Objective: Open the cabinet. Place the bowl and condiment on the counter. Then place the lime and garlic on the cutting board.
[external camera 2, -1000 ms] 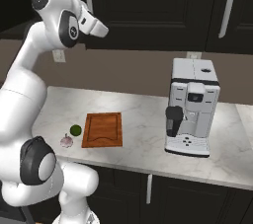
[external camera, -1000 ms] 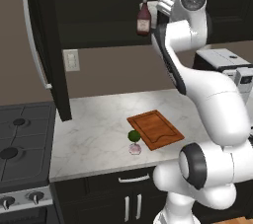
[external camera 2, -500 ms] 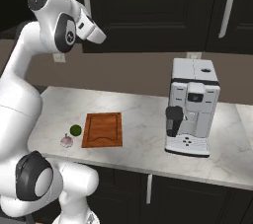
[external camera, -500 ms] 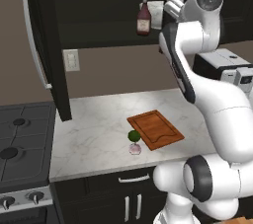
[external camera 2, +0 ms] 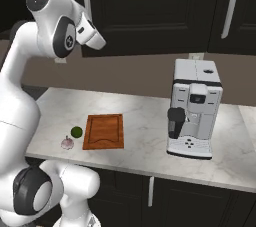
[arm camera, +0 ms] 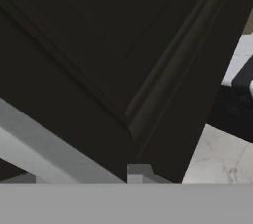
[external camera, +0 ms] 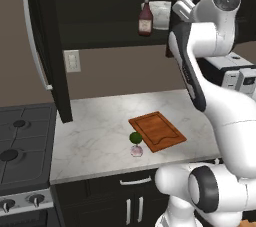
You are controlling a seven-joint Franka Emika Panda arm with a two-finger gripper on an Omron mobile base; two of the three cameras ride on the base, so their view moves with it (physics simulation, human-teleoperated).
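Hand raised to cabinet [external camera: 45,46], left door swung wide. Gripper hidden behind wrist in base views; I cannot tell whether fingers are spread or pinching. Hand camera: panelled door face and silver bar handle [arm camera: 44,141] just ahead of fingers. Condiment [external camera: 145,19] and bowl [external camera: 161,14] on shelf near hand. Far below fingers: lime [external camera: 135,137] and garlic [external camera: 136,150] on counter [external camera: 95,136], beside cutting board [external camera: 157,130].

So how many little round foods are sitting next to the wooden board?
2. The green lime sits on the counter just left of the board, and the pale garlic lies right in front of it.
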